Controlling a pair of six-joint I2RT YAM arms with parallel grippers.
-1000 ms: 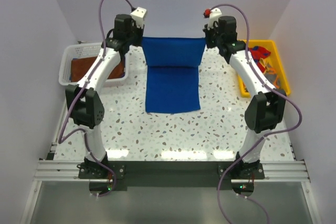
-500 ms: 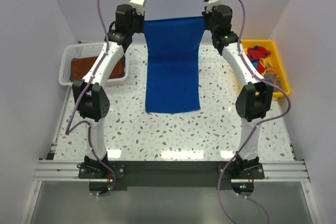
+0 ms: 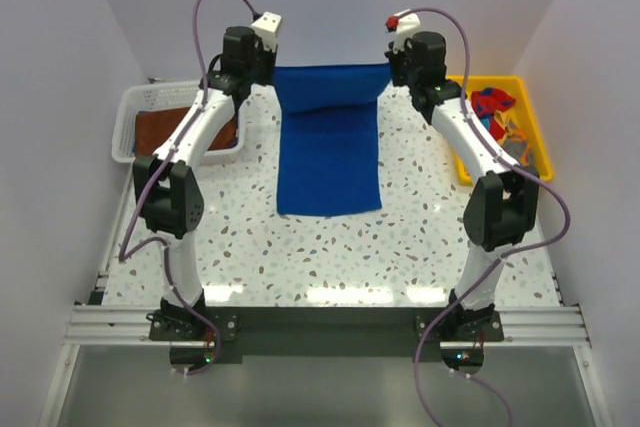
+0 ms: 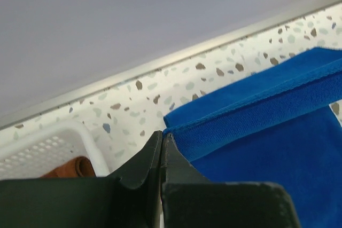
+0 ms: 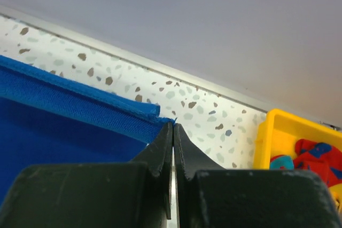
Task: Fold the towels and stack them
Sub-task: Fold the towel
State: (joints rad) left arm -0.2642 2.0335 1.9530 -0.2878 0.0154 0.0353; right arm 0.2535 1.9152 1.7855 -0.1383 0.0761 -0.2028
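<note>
A blue towel lies lengthwise on the speckled table, its far end lifted off the surface. My left gripper is shut on the towel's far left corner, seen in the left wrist view with the blue towel to its right. My right gripper is shut on the far right corner, seen in the right wrist view with the blue towel to its left. The raised edge runs nearly straight between the two grippers. The near end rests flat on the table.
A white basket holding a brown towel stands at the far left. A yellow bin with red and blue items sits at the far right. The back wall is close behind both grippers.
Both grippers rose with the towel's far edge half a second ago, then came back down a little. The edge now runs nearly straight between them.
</note>
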